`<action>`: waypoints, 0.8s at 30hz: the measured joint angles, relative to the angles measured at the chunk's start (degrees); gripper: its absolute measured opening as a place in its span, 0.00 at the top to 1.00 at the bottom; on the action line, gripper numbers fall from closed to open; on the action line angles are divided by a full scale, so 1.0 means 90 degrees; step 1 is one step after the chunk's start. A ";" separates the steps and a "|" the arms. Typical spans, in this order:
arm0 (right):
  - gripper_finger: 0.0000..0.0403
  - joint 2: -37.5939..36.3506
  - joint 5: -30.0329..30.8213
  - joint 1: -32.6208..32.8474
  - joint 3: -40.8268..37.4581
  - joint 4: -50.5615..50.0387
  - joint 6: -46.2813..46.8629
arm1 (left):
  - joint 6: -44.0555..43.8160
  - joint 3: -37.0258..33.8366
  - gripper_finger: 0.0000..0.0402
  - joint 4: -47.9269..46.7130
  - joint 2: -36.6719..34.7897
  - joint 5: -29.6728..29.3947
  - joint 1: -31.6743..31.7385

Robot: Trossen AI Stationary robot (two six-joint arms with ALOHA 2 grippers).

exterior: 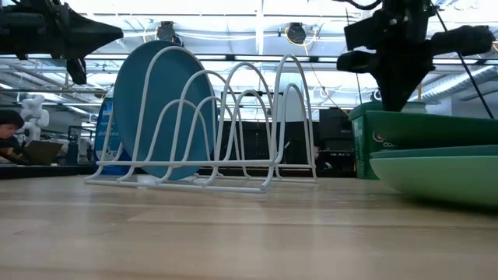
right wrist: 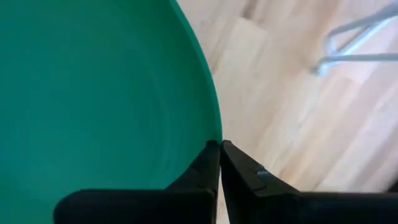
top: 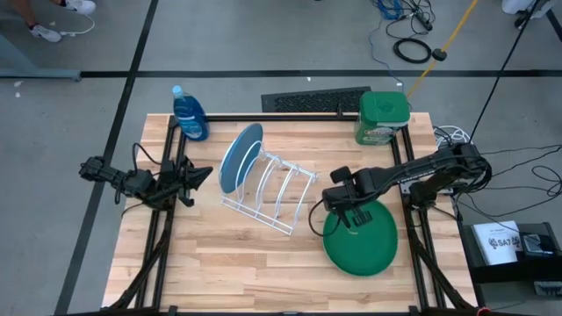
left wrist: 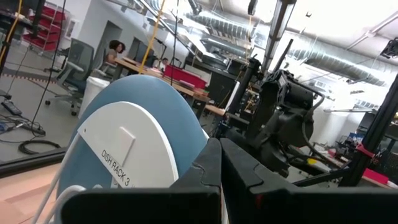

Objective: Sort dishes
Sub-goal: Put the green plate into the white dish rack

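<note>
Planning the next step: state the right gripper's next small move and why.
Probably lift. The right gripper looks shut on the rim of the dark green plate, the top of the stack, and the white rack holds only the blue plate, leaving slots free.

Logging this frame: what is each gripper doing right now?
Left gripper: jaws shut, empty, beside the rack.
Right gripper: jaws shut on the dark green plate rim.

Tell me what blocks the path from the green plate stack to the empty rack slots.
Nothing visible does. The right claw sits at the rim of the top dark green plate. Bare table lies between the stack and the white rack; only the blue plate fills its far end slot.
</note>
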 joint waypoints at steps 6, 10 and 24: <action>1.00 -0.0052 0.0846 0.0187 0.0198 0.0087 -0.0352 | -0.0001 0.0000 1.00 0.0000 0.0000 0.0000 0.0001; 1.00 -0.0058 0.1051 0.0186 0.0578 0.0019 -0.0579 | -0.0002 0.0000 1.00 0.0000 0.0000 0.0000 0.0000; 1.00 -0.0064 0.1252 0.0220 0.2522 -0.0515 -0.1428 | 0.0007 0.0000 1.00 -0.0024 0.0000 0.0000 0.0002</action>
